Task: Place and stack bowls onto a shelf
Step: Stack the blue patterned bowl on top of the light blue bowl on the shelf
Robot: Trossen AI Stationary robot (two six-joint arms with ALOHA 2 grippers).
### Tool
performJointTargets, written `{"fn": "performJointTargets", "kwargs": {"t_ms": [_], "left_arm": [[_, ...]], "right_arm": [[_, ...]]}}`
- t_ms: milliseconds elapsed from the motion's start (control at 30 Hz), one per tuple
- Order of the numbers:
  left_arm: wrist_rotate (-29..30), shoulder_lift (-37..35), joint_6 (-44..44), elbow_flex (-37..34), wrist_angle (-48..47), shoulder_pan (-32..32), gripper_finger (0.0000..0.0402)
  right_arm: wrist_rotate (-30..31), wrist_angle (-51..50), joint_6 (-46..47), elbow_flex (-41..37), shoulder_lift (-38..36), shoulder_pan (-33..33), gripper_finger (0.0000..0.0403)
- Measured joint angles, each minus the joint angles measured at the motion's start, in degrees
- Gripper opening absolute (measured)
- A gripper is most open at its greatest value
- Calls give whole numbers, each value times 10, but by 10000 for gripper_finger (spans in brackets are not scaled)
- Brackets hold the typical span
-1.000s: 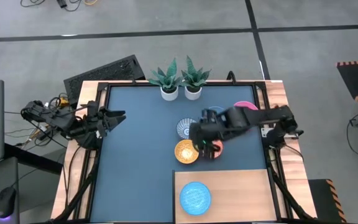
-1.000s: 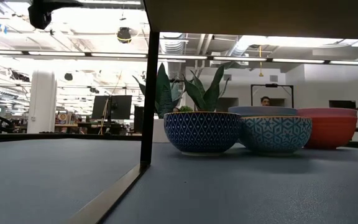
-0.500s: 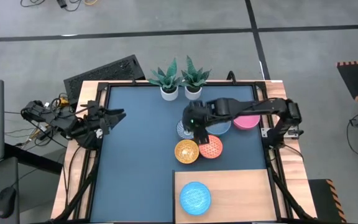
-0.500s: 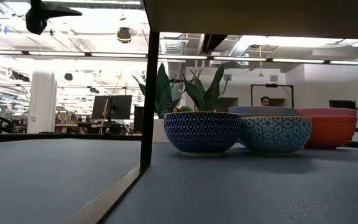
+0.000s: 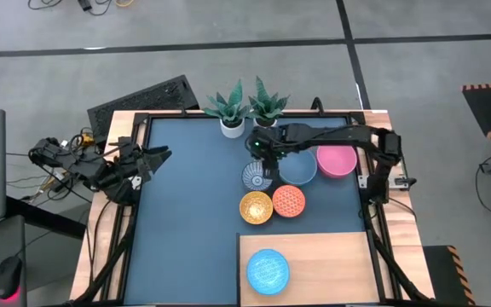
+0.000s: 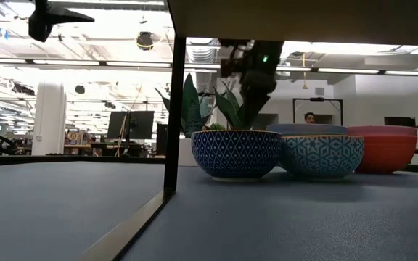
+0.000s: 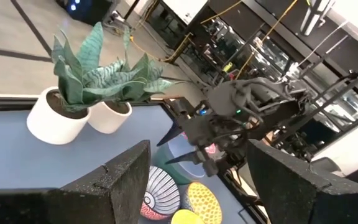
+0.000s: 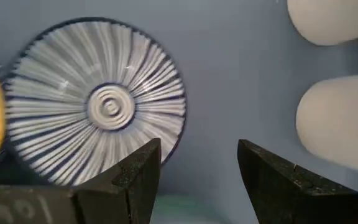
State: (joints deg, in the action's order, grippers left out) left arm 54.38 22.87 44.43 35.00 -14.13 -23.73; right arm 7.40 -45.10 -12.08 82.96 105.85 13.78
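The right end effector [image 5: 258,150] hovers above the tabletop [image 5: 186,196] with its fingers spread and nothing between them. The blue-white bowl [image 5: 255,176] lies just below and ahead of it, next to the two white plant pots [image 8: 334,118]. The left end effector [image 5: 162,156] waits well away at the tabletop's far side, fingers also spread and empty.

The step in hand looks like picking up the blue-white bowl. To do it well, the right end effector should come straight down with one finger inside the rim and one outside, choosing the rim section facing away from the plant pots and the grey-blue bowl [image 5: 297,166], so the outer finger has room. The yellow bowl [image 5: 256,208] and orange-red bowl [image 5: 289,201] sit near on the other side, so the lift should be vertical before swinging toward the shelf [image 5: 331,256], where a teal bowl [image 5: 268,269] already rests. The pink bowl [image 5: 337,160] stands beyond the grey-blue one.
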Motion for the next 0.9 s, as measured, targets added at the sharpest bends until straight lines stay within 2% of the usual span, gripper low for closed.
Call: {"fn": "performJointTargets", "kwargs": {"t_ms": [167,433,600,800,900], "left_arm": [[4,0,4,0,-6,0,249],[5,0,4,0,-6,0,249],[5,0,4,0,-6,0,249],[5,0,4,0,-7,0,249],[4,0,4,0,-8,0,249]], "right_arm": [[-2,23,-18,-1,32,6,237],[-35,67,-28,0,33,19,237],[-77,79,-26,0,52,25,229],[-77,80,-30,0,81,22,224],[-73,82,-30,0,85,23,206]]}}
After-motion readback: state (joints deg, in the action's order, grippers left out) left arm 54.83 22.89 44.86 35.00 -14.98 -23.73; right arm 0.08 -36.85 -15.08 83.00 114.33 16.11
